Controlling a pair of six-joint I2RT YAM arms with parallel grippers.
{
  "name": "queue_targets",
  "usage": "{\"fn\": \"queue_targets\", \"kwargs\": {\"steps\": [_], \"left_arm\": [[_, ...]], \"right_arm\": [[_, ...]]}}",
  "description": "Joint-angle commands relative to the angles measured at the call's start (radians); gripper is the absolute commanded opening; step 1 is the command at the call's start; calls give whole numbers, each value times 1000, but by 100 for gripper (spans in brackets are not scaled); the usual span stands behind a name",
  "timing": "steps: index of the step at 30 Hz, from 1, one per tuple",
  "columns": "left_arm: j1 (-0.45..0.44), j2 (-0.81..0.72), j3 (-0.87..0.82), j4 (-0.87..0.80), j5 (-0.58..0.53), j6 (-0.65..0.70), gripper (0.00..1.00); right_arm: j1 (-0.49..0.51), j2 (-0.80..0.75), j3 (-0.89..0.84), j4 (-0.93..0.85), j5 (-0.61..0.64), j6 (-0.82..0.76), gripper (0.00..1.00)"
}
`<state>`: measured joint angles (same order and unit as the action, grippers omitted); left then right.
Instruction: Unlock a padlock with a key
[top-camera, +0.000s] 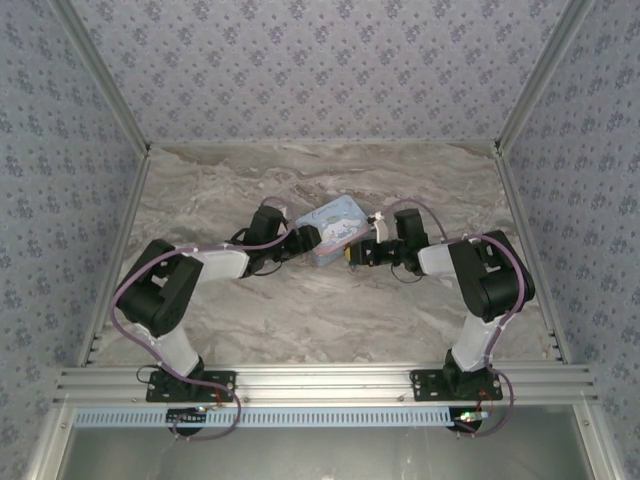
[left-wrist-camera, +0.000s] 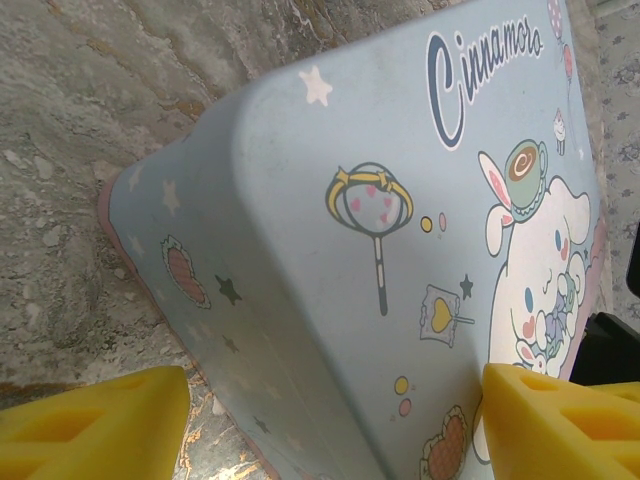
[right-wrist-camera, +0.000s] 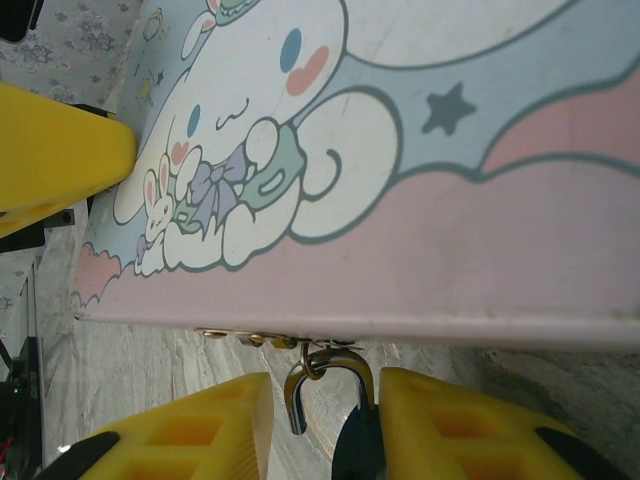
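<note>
Yellow fingers (right-wrist-camera: 190, 430) of your right gripper (right-wrist-camera: 325, 390) sit closest in the right wrist view. Jaws are released and the padlock (right-wrist-camera: 356, 448) hangs in the gap, its dark teal body touching the finger on the frame's right, the other finger just apart from it. Its shackle (right-wrist-camera: 335, 362) hooks through the hasp (right-wrist-camera: 255, 338) on the pink edge of the tin (right-wrist-camera: 430, 250). One leg ends beside the body, so it's already popped. Your left gripper (left-wrist-camera: 330, 380) is spread wide too, straddling the tin's corner with one finger over bare table (left-wrist-camera: 80, 200), not clamping. From the top view both grippers meet at the tin, mid-table. The key is too small to make out. Judged step: lining up on the padlock, unlock confirmed. The next move likely calls for a gentle pinch to steady the body and keeping the tin from sliding while the open padlock is handled.
</note>
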<state>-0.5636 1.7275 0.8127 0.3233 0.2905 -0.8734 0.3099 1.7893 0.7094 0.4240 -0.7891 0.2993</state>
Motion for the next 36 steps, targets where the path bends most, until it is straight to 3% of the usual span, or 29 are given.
{"fn": "queue_targets", "kwargs": {"steps": [1, 16, 27, 36], "left_arm": [[-8, 13, -23, -170, -42, 26, 75], [-9, 12, -22, -176, -45, 28, 75], [-10, 10, -23, -182, -49, 31, 75], [-11, 11, -22, -181, -48, 30, 75]], "right_arm": [[-2, -11, -7, 10, -27, 1, 32], [0, 19, -1, 24, -11, 17, 24], [-6, 34, -16, 53, 13, 35, 38], [9, 67, -9, 158, -33, 84, 41]]}}
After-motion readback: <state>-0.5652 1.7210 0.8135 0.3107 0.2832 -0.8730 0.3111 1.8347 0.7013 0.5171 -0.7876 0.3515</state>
